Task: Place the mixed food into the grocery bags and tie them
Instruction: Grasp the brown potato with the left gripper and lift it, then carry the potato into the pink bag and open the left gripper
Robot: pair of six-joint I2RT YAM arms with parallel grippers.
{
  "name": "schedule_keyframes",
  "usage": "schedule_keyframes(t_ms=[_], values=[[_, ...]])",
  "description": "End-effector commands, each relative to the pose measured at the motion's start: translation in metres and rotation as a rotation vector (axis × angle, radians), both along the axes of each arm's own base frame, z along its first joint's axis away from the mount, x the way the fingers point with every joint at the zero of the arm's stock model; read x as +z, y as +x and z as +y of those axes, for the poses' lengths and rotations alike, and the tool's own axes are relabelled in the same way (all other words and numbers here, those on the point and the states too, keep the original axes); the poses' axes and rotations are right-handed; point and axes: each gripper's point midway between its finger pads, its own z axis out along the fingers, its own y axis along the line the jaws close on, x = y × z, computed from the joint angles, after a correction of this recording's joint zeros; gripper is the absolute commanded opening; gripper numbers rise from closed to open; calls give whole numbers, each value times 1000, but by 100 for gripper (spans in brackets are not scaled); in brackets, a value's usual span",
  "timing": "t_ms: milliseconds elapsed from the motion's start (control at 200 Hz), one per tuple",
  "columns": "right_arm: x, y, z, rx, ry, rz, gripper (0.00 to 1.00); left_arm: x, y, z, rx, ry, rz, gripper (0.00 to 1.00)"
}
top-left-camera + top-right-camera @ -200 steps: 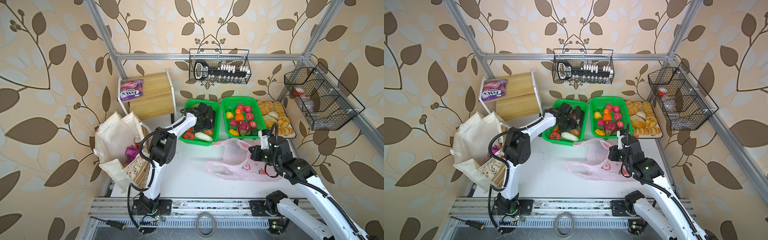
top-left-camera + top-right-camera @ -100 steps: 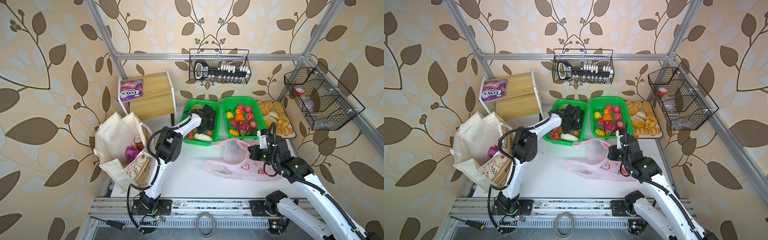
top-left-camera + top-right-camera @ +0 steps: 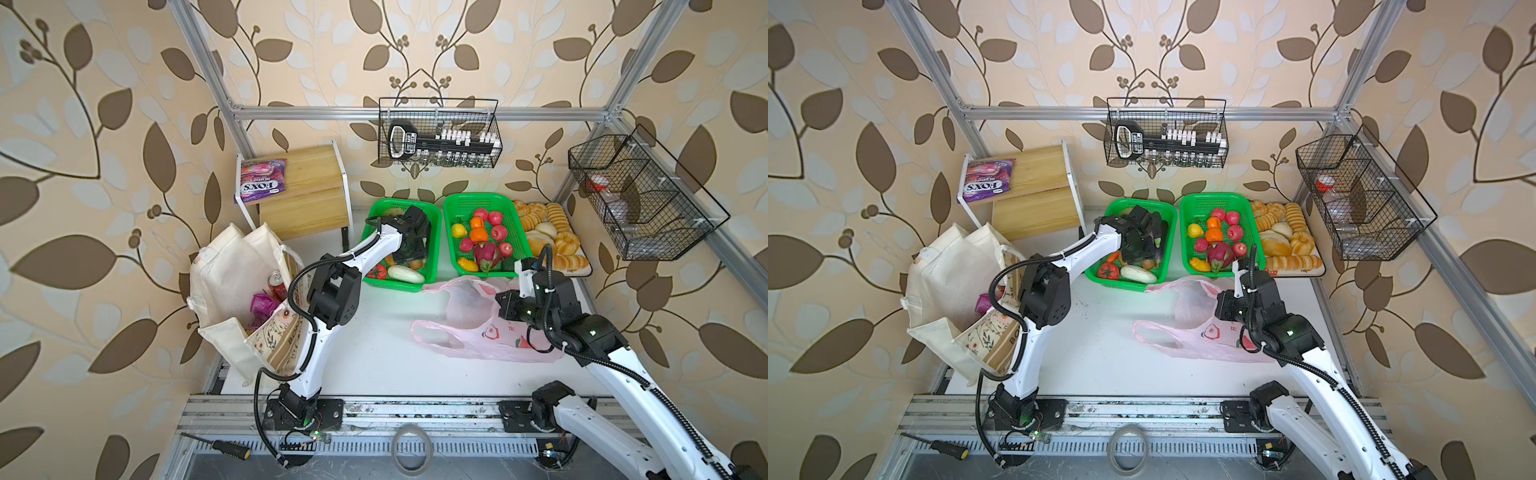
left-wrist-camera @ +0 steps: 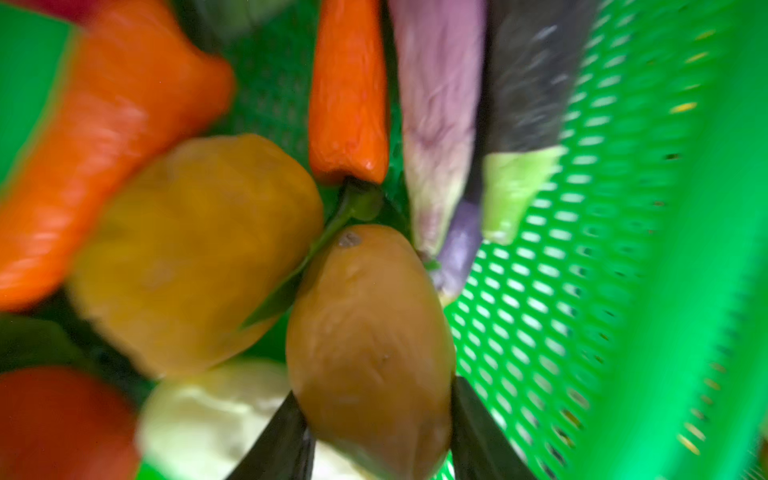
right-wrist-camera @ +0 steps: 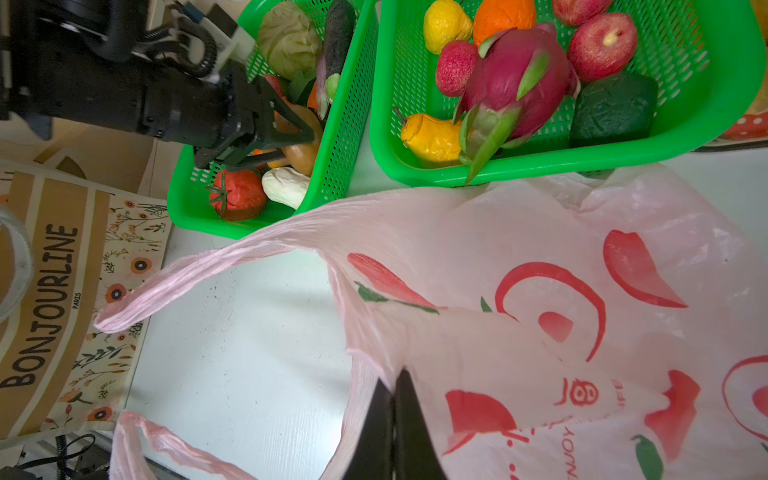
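Observation:
My left gripper (image 4: 374,390) reaches into the green vegetable basket (image 3: 435,249), shut on a brown potato (image 4: 365,332) with a finger pressed on each side. A second potato (image 4: 195,249) lies beside it. The red tomato (image 3: 377,271) sits at the basket's near corner and the cabbage (image 5: 289,39) at its far end. My right gripper (image 5: 395,378) is shut on the rim of the pink plastic bag (image 3: 478,328), holding its mouth up. At the left the canvas tote (image 3: 224,270) stands open, holding a red soda can (image 3: 276,282) and a purple packet (image 3: 262,303).
A carrot (image 4: 104,158), an orange pepper (image 4: 349,91) and eggplants (image 4: 440,124) crowd the potatoes. A fruit basket (image 3: 453,203) and a bread tray (image 3: 552,241) stand to the right. A purple FOX'S packet (image 3: 262,180) lies on the wooden shelf. BONJOURLINE is printed on the side of the tote.
My left gripper has moved a little to the right in the vegetable basket, and its jaws have narrowed onto the potato. The right gripper and pink bag have stayed put.

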Motion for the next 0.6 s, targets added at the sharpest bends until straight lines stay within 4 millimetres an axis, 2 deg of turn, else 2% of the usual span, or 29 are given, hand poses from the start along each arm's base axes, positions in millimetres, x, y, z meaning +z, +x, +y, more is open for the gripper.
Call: schedule_keyframes(t_ms=[0, 135, 205, 310, 380, 390, 405, 505, 550, 595], values=[[2, 3, 3, -9, 39, -10, 0, 106, -10, 21, -5, -23, -222, 46], [3, 5, 7, -5, 69, -2, 0, 162, -28, 32, -61, -55, -367, 43], [5, 6, 10, 1, 89, -5, 0, 179, -44, 29, -134, -100, -406, 43], [9, 8, 14, 11, 130, -2, 0, 206, -80, 16, -280, -249, -474, 40], [11, 10, 19, 29, 163, 6, 0, 224, -110, 2, -378, -367, -549, 34], [11, 10, 20, 34, 168, 8, 0, 221, -113, -2, -394, -376, -549, 33], [11, 10, 21, 38, 173, 10, 0, 233, -124, -3, -420, -398, -587, 32], [10, 11, 25, 52, 196, 23, 0, 237, -181, -32, -641, -446, -683, 29], [12, 12, 27, 60, 213, 21, 0, 229, -205, -44, -735, -454, -683, 29], [15, 12, 30, 73, 237, 18, 0, 217, -219, -52, -791, -457, -658, 29]])
